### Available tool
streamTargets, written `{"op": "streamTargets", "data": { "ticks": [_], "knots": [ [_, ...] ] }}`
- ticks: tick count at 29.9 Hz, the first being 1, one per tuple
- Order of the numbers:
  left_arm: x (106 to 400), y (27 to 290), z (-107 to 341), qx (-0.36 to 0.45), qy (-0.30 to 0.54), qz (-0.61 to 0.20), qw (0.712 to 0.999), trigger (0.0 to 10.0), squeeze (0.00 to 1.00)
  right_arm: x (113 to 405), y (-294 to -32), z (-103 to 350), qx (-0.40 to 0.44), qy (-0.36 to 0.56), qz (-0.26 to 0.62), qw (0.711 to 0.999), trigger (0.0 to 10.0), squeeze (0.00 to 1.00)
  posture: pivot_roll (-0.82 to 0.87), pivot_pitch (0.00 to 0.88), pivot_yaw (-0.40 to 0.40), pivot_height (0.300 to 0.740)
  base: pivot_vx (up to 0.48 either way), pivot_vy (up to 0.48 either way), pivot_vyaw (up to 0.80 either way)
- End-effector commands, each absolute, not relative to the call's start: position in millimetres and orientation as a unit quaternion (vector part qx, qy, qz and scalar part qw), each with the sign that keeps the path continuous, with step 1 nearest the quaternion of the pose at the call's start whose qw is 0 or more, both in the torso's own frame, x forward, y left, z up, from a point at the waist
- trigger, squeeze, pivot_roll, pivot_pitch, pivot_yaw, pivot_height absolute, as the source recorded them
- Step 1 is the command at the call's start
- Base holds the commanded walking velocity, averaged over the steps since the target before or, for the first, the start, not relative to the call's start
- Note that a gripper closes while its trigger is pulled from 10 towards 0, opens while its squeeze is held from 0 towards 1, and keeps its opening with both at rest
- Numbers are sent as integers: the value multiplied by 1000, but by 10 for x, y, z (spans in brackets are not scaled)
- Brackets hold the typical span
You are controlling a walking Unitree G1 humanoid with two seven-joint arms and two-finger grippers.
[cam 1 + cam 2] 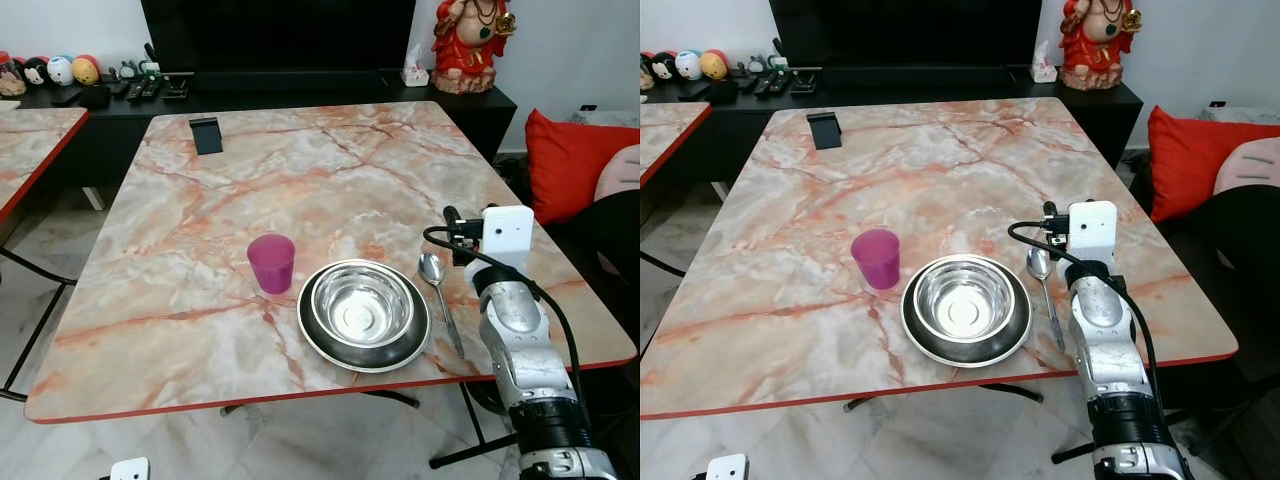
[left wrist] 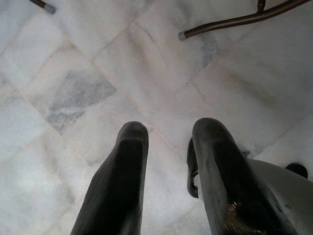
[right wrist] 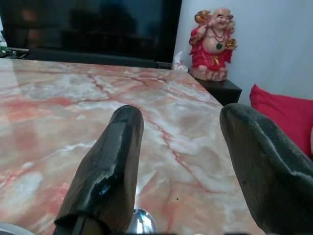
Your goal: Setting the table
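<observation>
On the marble table [image 1: 300, 170], near its front edge, a steel bowl [image 1: 362, 305] sits in a dark plate [image 1: 311, 337]. A pink cup [image 1: 271, 262] stands upright just left of the plate. To the right of the plate a metal spoon [image 1: 433, 270] lies with its handle toward the front edge. My right gripper [image 3: 181, 117] hovers low over the table by the spoon's bowl end, open and empty. The spoon's tip [image 3: 142, 223] shows below its fingers. My left gripper [image 2: 171, 128] hangs open over the tiled floor.
A black phone stand [image 1: 206, 135] sits at the table's far left. Behind it is a dark TV console with remotes and a red statue [image 1: 470, 40]. A red cushion [image 1: 565, 160] lies to the right, a second marble table [image 1: 25, 140] to the left. Metal table legs [image 2: 234, 22] rest on the floor.
</observation>
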State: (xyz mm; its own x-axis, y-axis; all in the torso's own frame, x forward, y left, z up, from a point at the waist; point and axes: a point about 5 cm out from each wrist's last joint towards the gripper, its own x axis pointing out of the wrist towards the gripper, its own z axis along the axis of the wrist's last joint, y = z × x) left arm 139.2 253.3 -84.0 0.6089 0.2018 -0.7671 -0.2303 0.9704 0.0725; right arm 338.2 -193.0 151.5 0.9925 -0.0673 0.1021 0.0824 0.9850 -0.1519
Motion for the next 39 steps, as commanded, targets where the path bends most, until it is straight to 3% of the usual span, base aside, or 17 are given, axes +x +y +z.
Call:
{"op": "streamTargets", "data": {
  "ticks": [1,39],
  "knots": [
    [1326,2566,-858,-13,437,122,891,10000,0,3366,-1916,1541,-79,-60,-38,994,10000,0,-28,0,3,740,0,0,0],
    [1260,2564,-883,-12,447,128,885,10000,0,3401,-1816,1588,-73,-88,-34,993,10000,0,-39,0,8,740,0,0,0]
  ]
}}
